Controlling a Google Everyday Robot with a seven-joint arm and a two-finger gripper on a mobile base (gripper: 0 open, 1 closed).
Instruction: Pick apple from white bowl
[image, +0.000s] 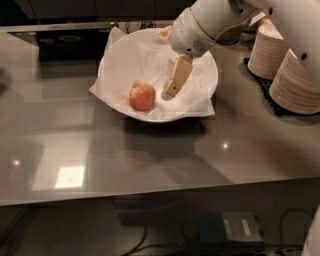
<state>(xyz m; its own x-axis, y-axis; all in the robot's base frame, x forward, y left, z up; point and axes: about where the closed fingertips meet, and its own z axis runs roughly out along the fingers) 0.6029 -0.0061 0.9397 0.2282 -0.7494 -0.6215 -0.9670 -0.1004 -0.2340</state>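
Observation:
The apple (142, 96), red-orange with yellowish patches, lies in the front left part of the white bowl (202, 100), on the crinkled white paper lining. My gripper (168, 62) hangs over the bowl's middle, just right of the apple and not touching it. It is open and empty. One cream finger (178, 75) points down into the bowl; the other shows near the bowl's far rim. The white arm reaches in from the upper right.
The bowl stands on a grey glossy counter (150, 160). Stacks of beige paper bowls (292, 75) stand at the right on a dark mat. The counter's front edge runs along the bottom, with cables and a box on the floor below.

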